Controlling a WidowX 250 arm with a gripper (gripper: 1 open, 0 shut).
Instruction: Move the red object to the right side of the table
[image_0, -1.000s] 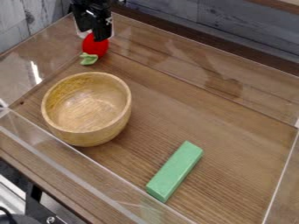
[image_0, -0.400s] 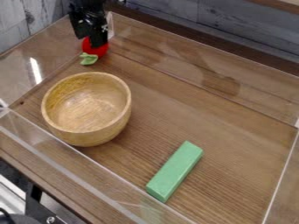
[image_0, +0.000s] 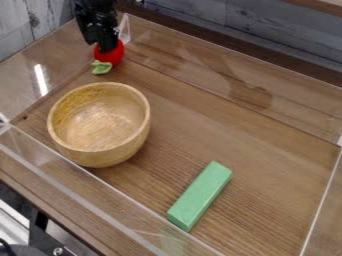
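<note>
Item: red toy fruit (image_0: 112, 52), small and round, green leafy bit (image_0: 102, 68) at its lower-left end; lies on the counter (image_0: 227, 120) at the upper left of the frame, near the far clear acrylic wall (image_0: 40, 50).
Gripper: black gripper (image_0: 99, 40) points straight down over the fruit, covering its top; the fingers sit low around it.
Finger state: narrower than wide open, seemingly mid-closure; whether they already pinch the fruit cannot be told from this view.
Other stock: wooden bowl (image_0: 99, 122) at left centre, empty; green rectangular block (image_0: 199, 195) at lower centre-right; the block well apart from the fruit, the bowl close to it.
Risk, slip: the fruit is round and small, so off-centre fingers are likely to squeeze it out sideways and let it roll.
Risk, leaf: a pinch on the leafy end alone would probably give a weak hold that drops during carry.
Risk, wall: the wall is near, so a tilted lift may knock against it.
Route: the path toward the right of the frame stays clear of the bowl.
Change from earlier frame: the gripper now sits slightly lower and hides more of the fruit; the fingers are narrower than before; fruit, bowl and block are unmoved.
</note>
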